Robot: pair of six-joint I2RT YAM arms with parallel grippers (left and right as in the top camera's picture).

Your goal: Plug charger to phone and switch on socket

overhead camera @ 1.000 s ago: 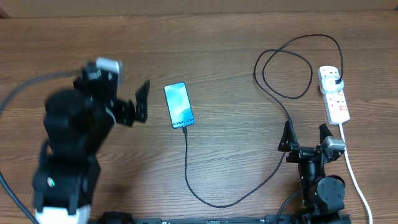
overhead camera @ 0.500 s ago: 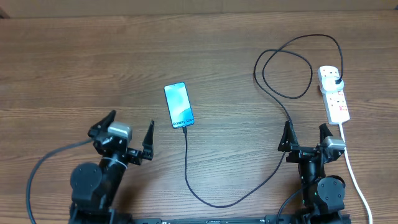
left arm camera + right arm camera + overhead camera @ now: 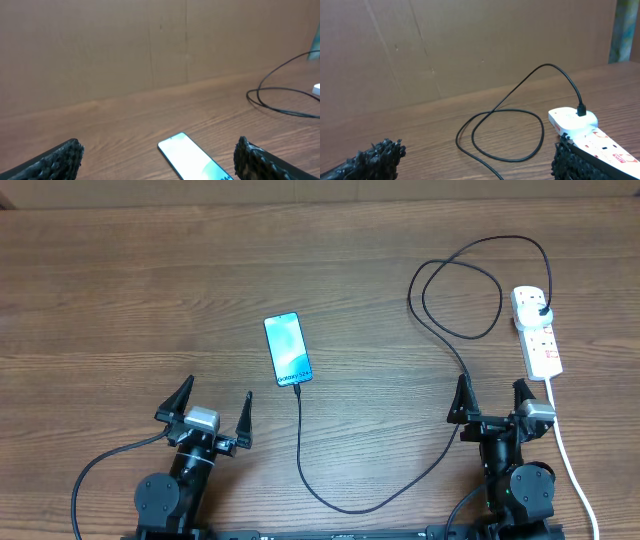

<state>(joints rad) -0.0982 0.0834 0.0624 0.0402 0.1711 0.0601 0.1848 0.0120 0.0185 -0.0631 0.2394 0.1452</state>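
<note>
both grippers: left gripper (image 3: 217, 392) and right gripper (image 3: 491, 392) spread wide, empty;
risk: reaching the socket (image 3: 540, 340) may snag the charger (image 3: 299, 430), tugging it from the phone (image 3: 287, 349)

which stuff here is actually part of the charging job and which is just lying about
For the job:
- phone
- charger cable, one end at the phone, the other in the strip
- power strip
- white cord trailing from the strip

Just there:
- cardboard wall
- table
</note>
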